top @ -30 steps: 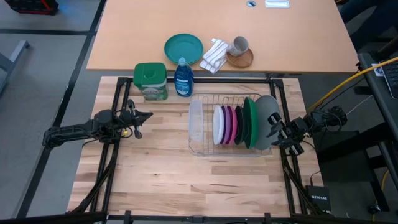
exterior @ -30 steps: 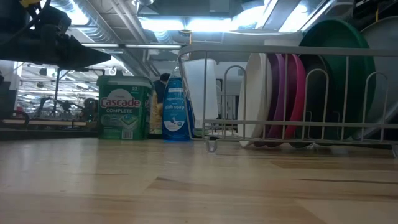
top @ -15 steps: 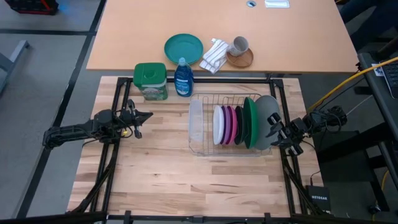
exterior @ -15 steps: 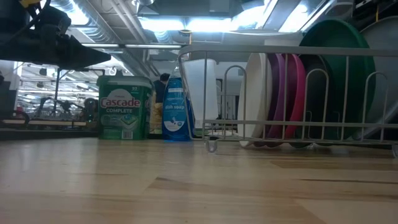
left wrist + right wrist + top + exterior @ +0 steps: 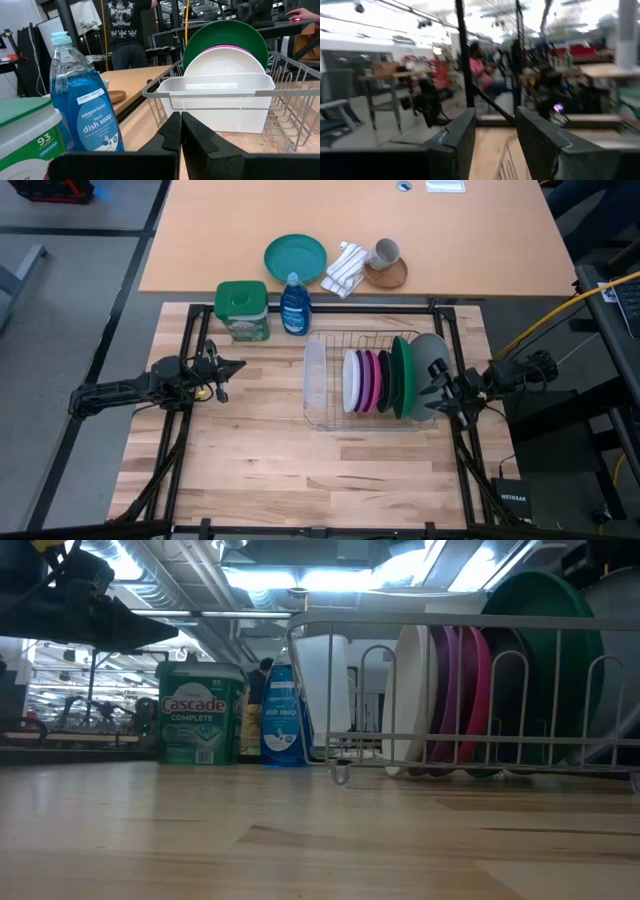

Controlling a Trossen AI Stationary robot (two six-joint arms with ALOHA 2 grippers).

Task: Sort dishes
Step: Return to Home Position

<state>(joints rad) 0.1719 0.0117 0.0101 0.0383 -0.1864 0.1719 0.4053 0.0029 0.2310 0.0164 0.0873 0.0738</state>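
The plates stand on edge in a row in the wire rack (image 5: 362,338) on the worktop (image 5: 250,450): white (image 5: 410,690), purple (image 5: 443,690), magenta (image 5: 478,690), dark grey (image 5: 512,690), green (image 5: 545,620), then light grey (image 5: 615,640) at the right end. A white bin (image 5: 314,380) hangs on the rack's left end. The right pincer (image 5: 438,392) is just beside the light grey plate, its fingers apart and holding nothing. The left pincer (image 5: 238,364) hangs above the worktop's left side, well apart from the rack, fingers closed together and empty. A green-lidded tub (image 5: 242,310) and a blue soap bottle (image 5: 294,305) stand side by side off the rack's back left corner.
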